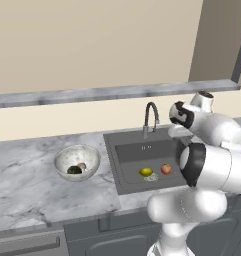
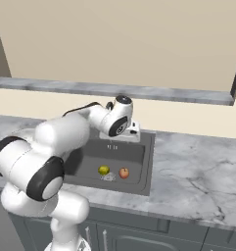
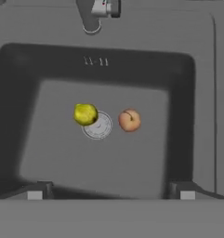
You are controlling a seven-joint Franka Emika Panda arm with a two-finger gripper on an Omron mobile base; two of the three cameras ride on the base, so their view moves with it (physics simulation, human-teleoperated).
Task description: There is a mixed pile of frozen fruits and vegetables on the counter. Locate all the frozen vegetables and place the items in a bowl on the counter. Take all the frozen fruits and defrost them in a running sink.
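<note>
Both frozen fruits lie on the floor of the sink (image 3: pixel 108 162): a yellow-green one (image 3: pixel 85 114) on the edge of the round drain (image 3: pixel 100 128) and a reddish-orange one (image 3: pixel 129 120) just beside it. They also show as the yellow-green fruit (image 1: pixel 146 171) (image 2: pixel 104 170) and the reddish fruit (image 1: pixel 166 169) (image 2: pixel 124 172). My gripper (image 3: pixel 111 193) hangs open above the basin, nothing between its fingers (image 3: pixel 34 193). The speckled bowl (image 1: pixel 62 159) stands on the counter (image 1: pixel 27 185) left of the sink (image 1: pixel 142 150). It holds the frozen vegetables, a tan piece (image 1: pixel 82 166) and a dark green lump (image 1: pixel 74 170).
The gooseneck faucet (image 1: pixel 151 117) rises at the sink's back edge, close to my hand (image 2: pixel 120 128); its head (image 3: pixel 104 8) shows in the hand view. A marble ledge (image 1: pixel 117 92) runs along the wall above. More counter (image 2: pixel 198 181) stretches right of the sink (image 2: pixel 119 154).
</note>
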